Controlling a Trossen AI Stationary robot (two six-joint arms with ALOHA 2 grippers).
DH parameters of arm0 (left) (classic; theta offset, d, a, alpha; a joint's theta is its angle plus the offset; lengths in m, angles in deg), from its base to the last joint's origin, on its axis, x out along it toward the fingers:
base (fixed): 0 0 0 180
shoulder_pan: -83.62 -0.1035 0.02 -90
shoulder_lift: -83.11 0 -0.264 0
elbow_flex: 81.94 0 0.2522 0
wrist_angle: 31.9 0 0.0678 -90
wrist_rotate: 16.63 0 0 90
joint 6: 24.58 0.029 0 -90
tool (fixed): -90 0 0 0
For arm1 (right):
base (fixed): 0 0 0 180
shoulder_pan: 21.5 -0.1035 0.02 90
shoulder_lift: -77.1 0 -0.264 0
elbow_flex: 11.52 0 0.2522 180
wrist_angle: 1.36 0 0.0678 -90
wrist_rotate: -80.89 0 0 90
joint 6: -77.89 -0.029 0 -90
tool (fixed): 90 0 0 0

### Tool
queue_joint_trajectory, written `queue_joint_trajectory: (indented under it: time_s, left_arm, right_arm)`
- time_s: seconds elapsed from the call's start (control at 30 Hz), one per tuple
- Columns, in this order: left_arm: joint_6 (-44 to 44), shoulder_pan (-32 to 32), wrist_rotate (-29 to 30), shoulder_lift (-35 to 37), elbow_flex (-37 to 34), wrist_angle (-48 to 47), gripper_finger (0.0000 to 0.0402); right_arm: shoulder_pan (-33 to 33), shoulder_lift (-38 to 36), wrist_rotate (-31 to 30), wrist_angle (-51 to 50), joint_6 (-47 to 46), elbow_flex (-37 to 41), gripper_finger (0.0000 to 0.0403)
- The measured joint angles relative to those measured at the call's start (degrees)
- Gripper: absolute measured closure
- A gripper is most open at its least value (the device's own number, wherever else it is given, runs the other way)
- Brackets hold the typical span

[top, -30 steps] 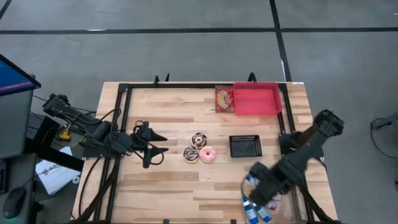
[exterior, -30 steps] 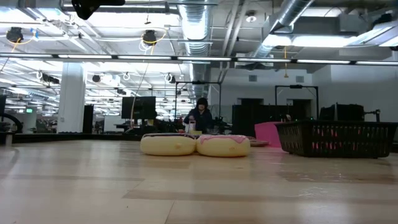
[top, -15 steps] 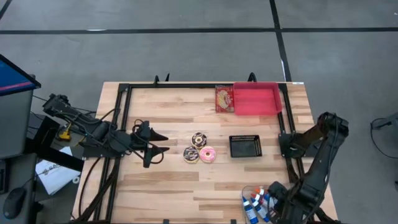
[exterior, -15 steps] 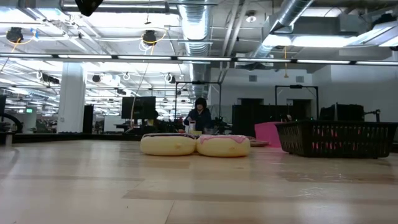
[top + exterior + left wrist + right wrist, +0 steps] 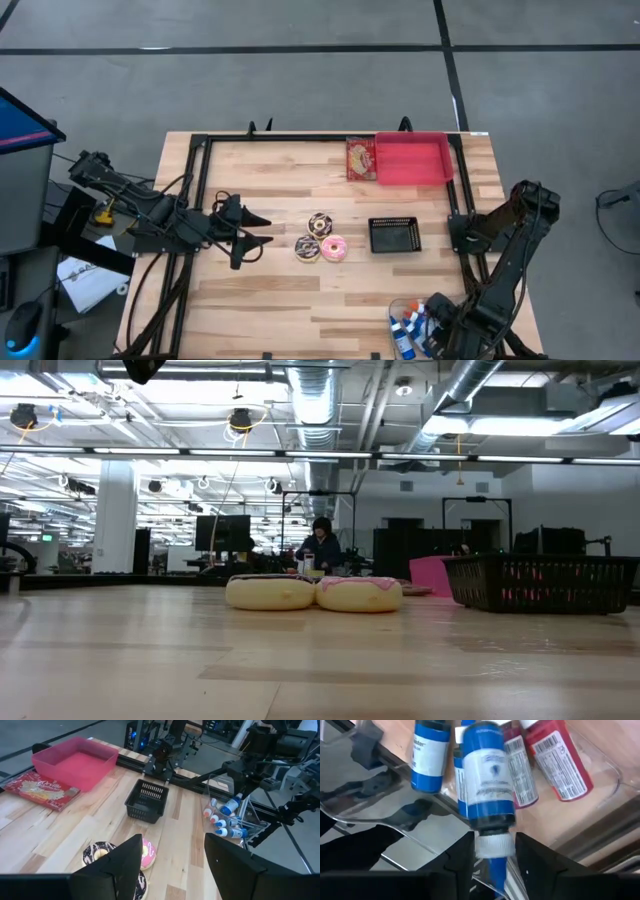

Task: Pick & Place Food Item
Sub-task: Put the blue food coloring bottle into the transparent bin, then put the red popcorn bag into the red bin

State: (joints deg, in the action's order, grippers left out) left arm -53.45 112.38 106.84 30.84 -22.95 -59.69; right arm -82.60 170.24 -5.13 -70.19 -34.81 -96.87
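Note:
My right gripper [image 5: 494,845] hangs over a clear bin [image 5: 398,308] at the table's near right corner and is shut on a blue bottle [image 5: 487,780]. Blue and red bottles [image 5: 555,765] lie in the bin below it. The left wrist view shows the held bottle [image 5: 231,805] above the others. Three donuts [image 5: 320,238] lie flat mid-table, with a black basket [image 5: 393,235] to their right. My left gripper [image 5: 172,865] waits open at the left, pointing toward the donuts. My right gripper pinches the blue bottle's white cap [image 5: 494,844] between its two fingers. The fingers come from above, pointing steeply down. The bottle hangs below them, its body pointing down into the clear bin, over the bottles that lie there.
A pink tray [image 5: 413,158] and a red snack packet [image 5: 361,158] sit at the far edge. Black frame rails [image 5: 200,200] run along the table's sides. Bare wood lies between the donuts and the near edge. A person [image 5: 322,545] stands far behind the table.
My right gripper has swung toward the table's near right corner and gone down over the clear bin. The arm has stretched out along the right edge. In the last half second it has barely moved.

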Motion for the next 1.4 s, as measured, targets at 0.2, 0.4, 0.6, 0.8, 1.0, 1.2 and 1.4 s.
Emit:
queue_joint_trajectory:
  time_s: [0.2, 0.4, 0.6, 0.8, 1.0, 1.2, 1.4]
  left_arm:
    - [-0.5, 0.0, 0.0, -1.2, 0.0, 0.2, 0.0190]
    - [-1.6, 0.0, 0.0, -4.8, 0.0, 2.3, 0.0190]
    - [-3.4, -2.5, 0.6, -9.4, 0.0, 10.1, 0.0182]
    - [-14.3, -17.5, -5.5, -11.6, 0.0, 20.0, 0.0174]
    - [-24.7, -36.9, -25.8, -16.7, 0.0, 27.6, 0.0167]
    - [-33.0, -50.0, -41.1, -26.5, 0.0, 39.4, 0.0162]
    - [-18.1, -52.5, -44.7, -30.6, 0.0, 42.8, 0.0171]
  right_arm:
    - [0.0, 0.0, -1.6, 1.1, 0.2, 0.0, 0.0267]
    - [0.0, -0.2, -5.6, 2.7, -0.7, 0.0, 0.0266]
    - [0.4, -1.6, -13.0, 4.3, -2.3, 0.0, 0.0266]
    - [0.7, -4.2, -22.9, 3.5, -6.3, 0.0, 0.0270]
    - [2.1, -6.3, -27.7, 3.1, -6.9, 0.0, 0.0271]
    - [2.4, -9.1, -38.2, 3.5, -7.9, 0.0, 0.0272]
    - [4.8, -12.3, -51.1, 1.7, -4.2, 0.0, 0.0272]
